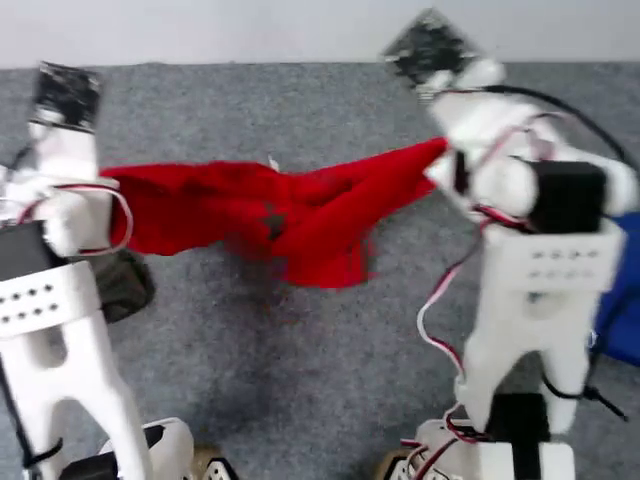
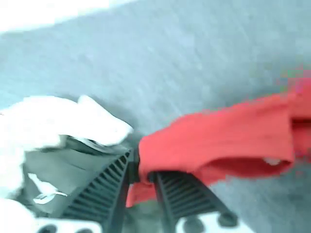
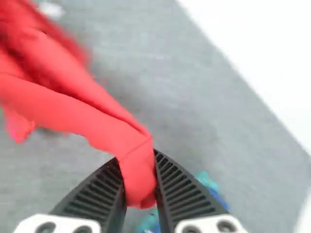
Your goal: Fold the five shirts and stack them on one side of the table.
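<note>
A red shirt (image 1: 280,210) hangs stretched above the grey table between the two arms, sagging in the middle. My left gripper (image 1: 108,190) is shut on its left end; in the left wrist view the black fingers (image 2: 112,187) pinch the red cloth (image 2: 218,141). My right gripper (image 1: 445,160) is shut on the right end, and the right wrist view has the red fabric (image 3: 138,170) clamped between the ribbed fingers (image 3: 104,187). A dark folded shirt (image 1: 125,285) lies by the left arm's base, with a white and a grey-green garment (image 2: 63,165) under the left gripper.
A blue garment (image 1: 622,300) lies at the table's right edge, also showing below the right gripper (image 3: 209,184). The grey table (image 1: 300,400) has open surface in the front middle. The white wall runs along the far edge.
</note>
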`<action>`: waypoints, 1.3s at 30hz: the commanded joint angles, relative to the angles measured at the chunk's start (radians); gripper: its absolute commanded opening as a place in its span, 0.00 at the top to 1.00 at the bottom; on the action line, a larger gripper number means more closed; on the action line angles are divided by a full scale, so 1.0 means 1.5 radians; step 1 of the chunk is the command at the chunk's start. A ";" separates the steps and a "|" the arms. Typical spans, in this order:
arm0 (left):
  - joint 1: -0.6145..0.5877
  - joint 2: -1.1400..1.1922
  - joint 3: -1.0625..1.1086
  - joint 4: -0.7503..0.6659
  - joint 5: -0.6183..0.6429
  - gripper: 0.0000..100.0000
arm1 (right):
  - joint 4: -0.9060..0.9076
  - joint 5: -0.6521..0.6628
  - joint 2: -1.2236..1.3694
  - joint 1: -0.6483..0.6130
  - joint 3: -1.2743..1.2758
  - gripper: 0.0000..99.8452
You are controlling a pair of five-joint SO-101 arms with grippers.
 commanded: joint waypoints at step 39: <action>-0.159 -0.024 -0.439 0.021 -0.004 0.99 | -0.012 0.068 -0.156 0.050 -0.044 0.99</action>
